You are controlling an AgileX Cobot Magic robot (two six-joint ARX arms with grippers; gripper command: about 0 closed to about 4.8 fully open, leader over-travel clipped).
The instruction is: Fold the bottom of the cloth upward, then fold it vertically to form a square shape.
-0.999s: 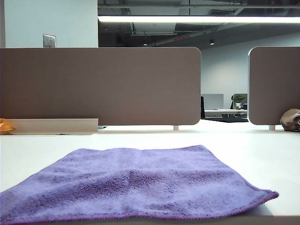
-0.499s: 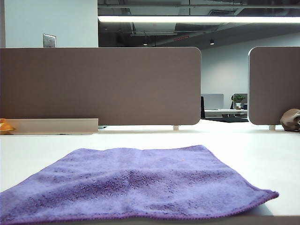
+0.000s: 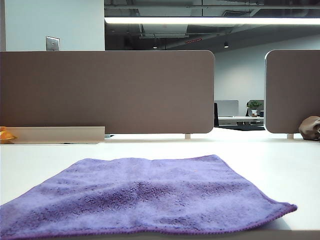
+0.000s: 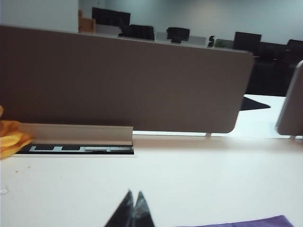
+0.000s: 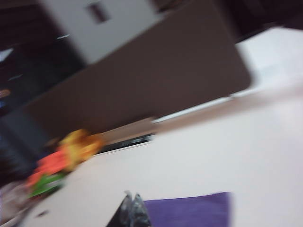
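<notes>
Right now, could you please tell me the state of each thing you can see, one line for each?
cloth: spread flat on the table, not yet folded.
left gripper: shut, holding nothing, above the table near the cloth's edge.
right gripper: shut, holding nothing, beside the cloth's edge.
table: white, bearing the cloth.
brown lump: resting at the far right, untouched.

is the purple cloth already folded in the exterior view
No, the cloth lies spread flat in one layer on the table.
</notes>
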